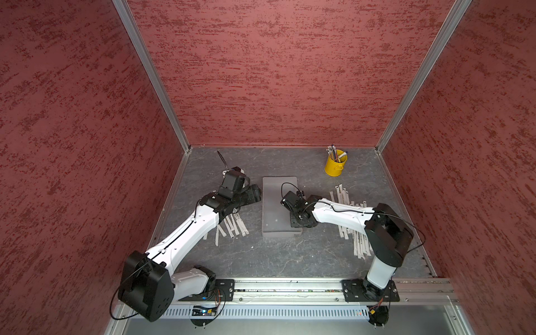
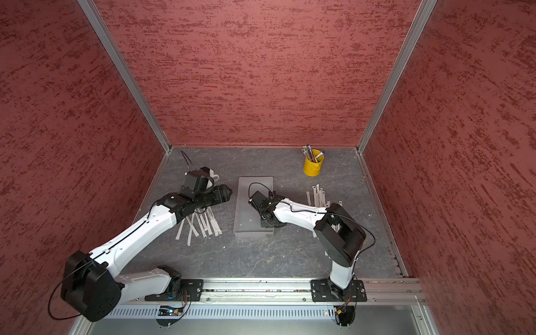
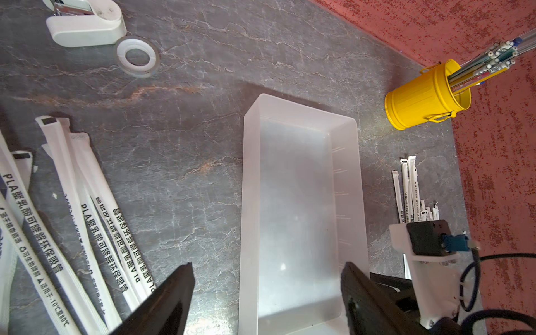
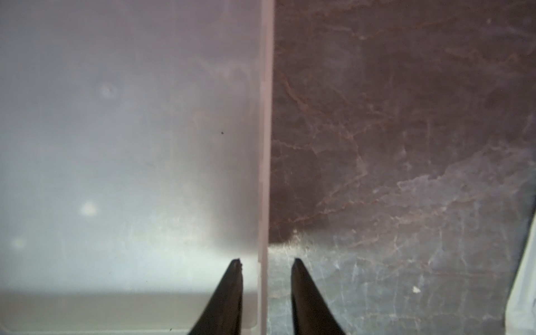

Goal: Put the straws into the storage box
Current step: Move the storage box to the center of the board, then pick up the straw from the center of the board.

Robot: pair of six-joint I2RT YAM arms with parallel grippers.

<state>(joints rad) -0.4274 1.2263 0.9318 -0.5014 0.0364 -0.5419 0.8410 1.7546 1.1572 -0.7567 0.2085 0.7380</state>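
Thin white paper-wrapped straws [image 3: 95,220] with black print lie fanned on the dark marbled bench [image 1: 261,261] under the left wrist. The left fingers [image 3: 171,295] stand wide apart, empty, just beside the left long wall of the shallow translucent whitish plastic storage box [image 1: 275,185]. The right fingers [image 4: 230,293], slightly apart, straddle the box's right long wall near its front corner, one tip inside and one outside, neither touching it. More straws [image 1: 343,195] lie on the bench beyond, partly under the right arm.
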